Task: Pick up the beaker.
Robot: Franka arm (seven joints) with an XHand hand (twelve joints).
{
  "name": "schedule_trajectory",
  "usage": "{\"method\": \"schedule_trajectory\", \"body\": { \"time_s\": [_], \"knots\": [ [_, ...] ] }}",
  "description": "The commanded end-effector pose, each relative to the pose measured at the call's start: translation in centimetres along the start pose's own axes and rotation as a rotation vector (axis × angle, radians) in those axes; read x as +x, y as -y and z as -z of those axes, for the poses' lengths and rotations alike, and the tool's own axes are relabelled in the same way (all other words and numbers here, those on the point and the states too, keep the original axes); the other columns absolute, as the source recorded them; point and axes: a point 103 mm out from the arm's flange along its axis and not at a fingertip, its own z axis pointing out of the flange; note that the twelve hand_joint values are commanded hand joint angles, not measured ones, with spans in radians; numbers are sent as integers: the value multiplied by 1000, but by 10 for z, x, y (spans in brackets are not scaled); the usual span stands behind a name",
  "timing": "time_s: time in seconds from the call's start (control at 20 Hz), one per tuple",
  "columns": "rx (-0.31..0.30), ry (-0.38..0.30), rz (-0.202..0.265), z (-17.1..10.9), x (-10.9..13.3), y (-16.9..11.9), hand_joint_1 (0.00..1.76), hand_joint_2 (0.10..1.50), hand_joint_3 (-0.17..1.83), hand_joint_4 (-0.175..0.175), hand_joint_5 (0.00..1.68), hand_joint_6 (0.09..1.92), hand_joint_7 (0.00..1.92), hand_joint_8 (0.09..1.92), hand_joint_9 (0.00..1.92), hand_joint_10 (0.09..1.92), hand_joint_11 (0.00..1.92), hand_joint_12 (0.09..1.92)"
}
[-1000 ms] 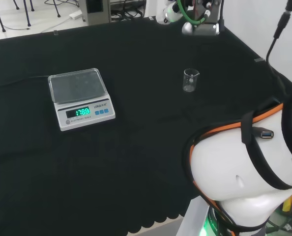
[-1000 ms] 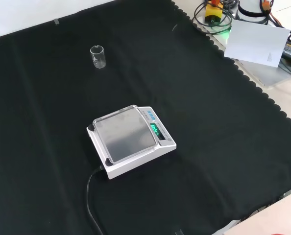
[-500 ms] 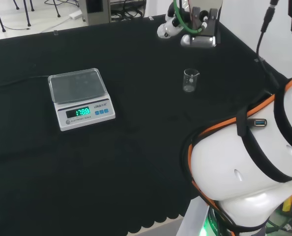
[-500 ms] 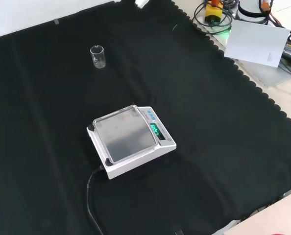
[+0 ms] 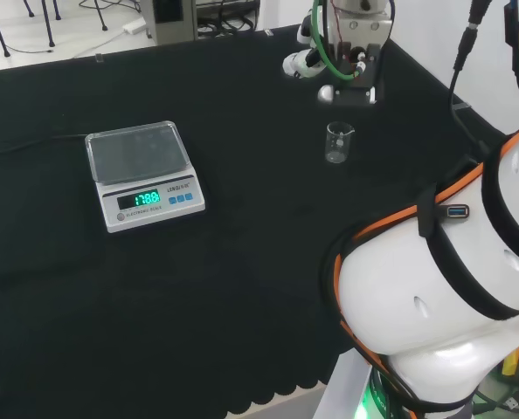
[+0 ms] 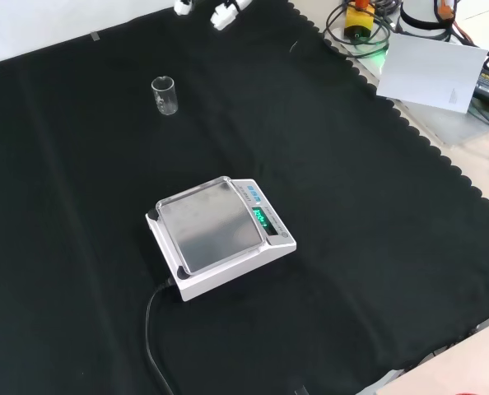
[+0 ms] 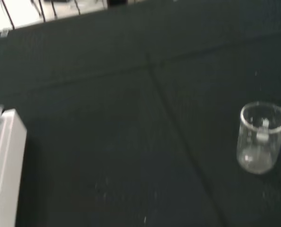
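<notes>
I see white fingers (image 6: 225, 13) at the front view's top edge, but cannot tell whether they are released or clenched. The small clear glass beaker (image 5: 338, 142) stands upright and apart, at their 7 o'clock on the black-clothed desk (image 6: 376, 247). I'd descend beside it, open wide, well clear of the white digital scale (image 6: 221, 235).

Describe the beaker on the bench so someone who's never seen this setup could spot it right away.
Start at the white scale in the middle of the black cloth. In the front view, look up and left of it toward the cloth's far edge: the beaker stands there upright and alone. It is a small clear glass cup, unlike the flat, opaque scale.
</notes>
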Motion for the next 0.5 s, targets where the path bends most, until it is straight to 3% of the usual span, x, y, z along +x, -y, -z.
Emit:
{"method": "schedule_trajectory", "body": {
  "time_s": [0.05, 0.3, 0.5],
  "knots": [
    [13, 4, -42, -53, -22, -21, 820, 1065, -175, -11, 452, 592, 522, 716, 668, 733, 300, 1382],
    [117, 7, -72, -72, -34, -42, 826, 1065, -175, -12, 432, 595, 493, 730, 641, 748, 287, 1387],
    [164, 19, -89, -81, -42, -52, 827, 1066, -175, -14, 398, 583, 452, 735, 600, 761, 256, 1392]
  ]
}}
